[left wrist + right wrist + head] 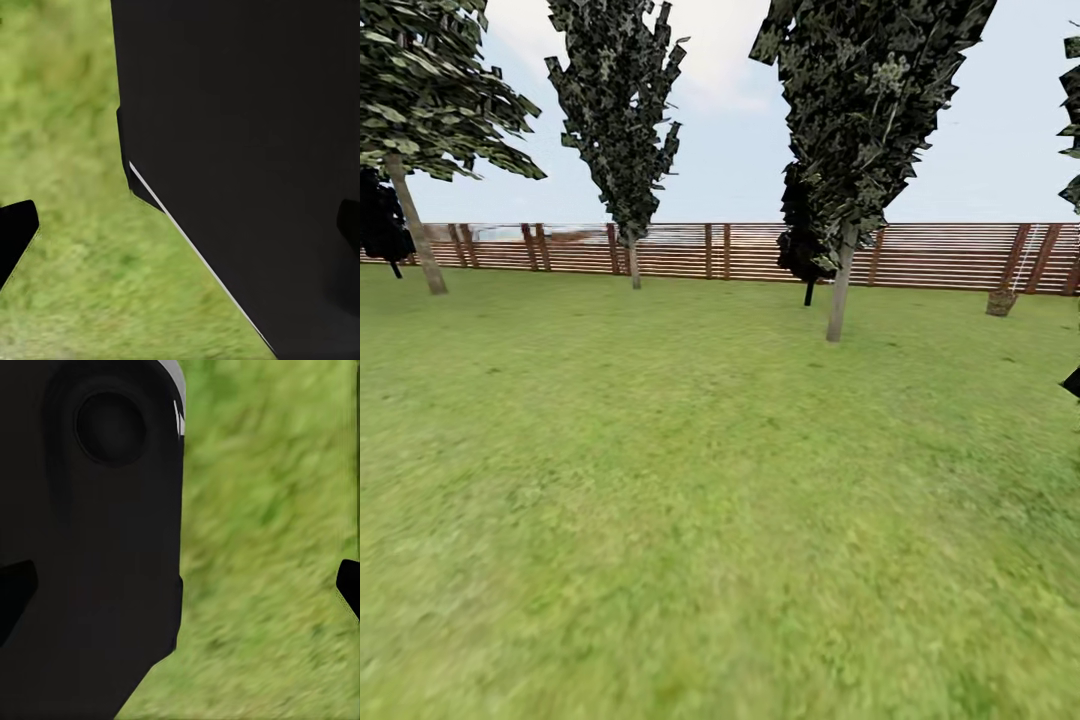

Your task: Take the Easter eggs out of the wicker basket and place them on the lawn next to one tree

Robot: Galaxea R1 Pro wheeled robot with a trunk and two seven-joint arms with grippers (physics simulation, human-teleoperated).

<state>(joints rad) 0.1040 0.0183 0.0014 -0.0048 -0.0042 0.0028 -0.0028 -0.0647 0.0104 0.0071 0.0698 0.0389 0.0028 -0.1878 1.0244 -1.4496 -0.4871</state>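
With the wicker basket far off to the right and the eggs out of sight, the head camera scans the lawn (720, 520) toward a tree (840, 290) at one o'clock, likely searching, both grippers (180, 225) (180, 585) released, empty.

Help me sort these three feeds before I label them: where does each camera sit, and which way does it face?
Head view: on the robot's head, facing forward across the lawn to trees and the fence.
Left wrist view: on the left arm, looking down past spread fingertips at grass and the robot's dark body.
Right wrist view: on the right arm, looking down at grass, fingertips and a dark body part.
Both wrist views share grass and the robot's body.
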